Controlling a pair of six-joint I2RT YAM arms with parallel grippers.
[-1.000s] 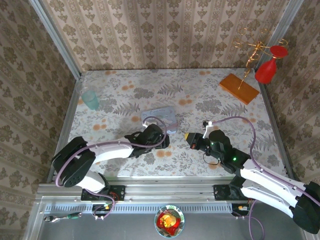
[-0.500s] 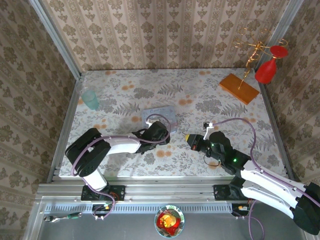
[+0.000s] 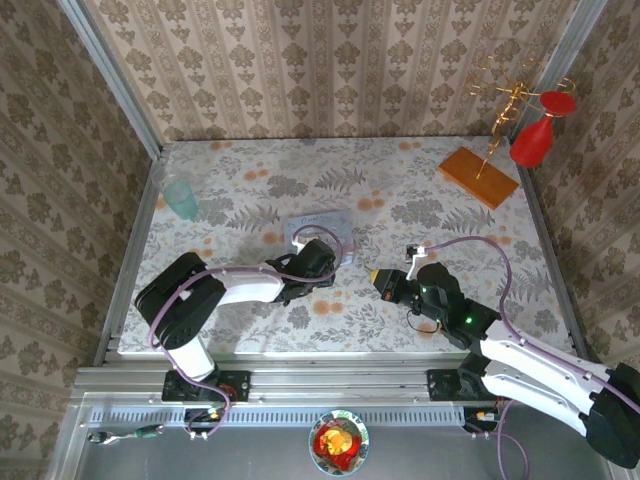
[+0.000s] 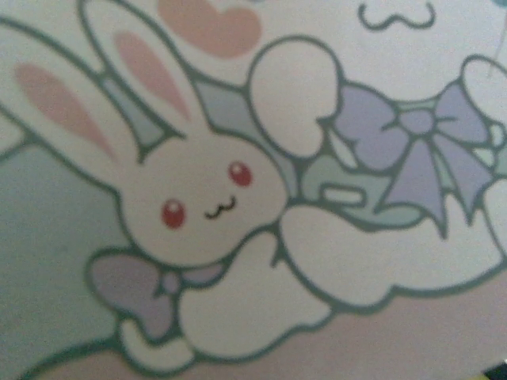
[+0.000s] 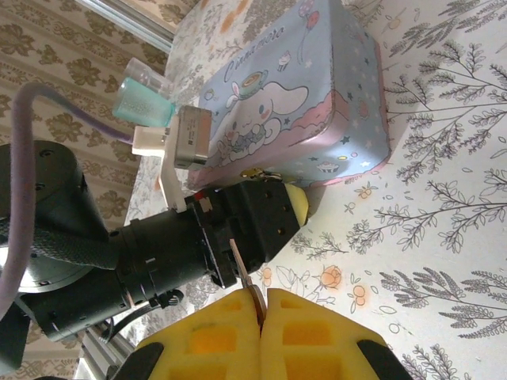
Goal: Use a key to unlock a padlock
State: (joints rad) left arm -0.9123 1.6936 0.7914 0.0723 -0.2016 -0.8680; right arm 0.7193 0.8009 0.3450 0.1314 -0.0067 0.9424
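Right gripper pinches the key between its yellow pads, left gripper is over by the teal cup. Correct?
No: the left gripper is at the cartoon tin's side wall, well away from the teal cup, as the right wrist view shows. The right gripper does pinch the key between its yellow pads.

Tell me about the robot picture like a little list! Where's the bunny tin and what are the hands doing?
bunny tin: flat on the table, middle
left gripper: at the tin's near edge, open or shut unclear
right gripper: shut on key, apart from tin
key: thin blade between yellow fingers
cup: teal, far left
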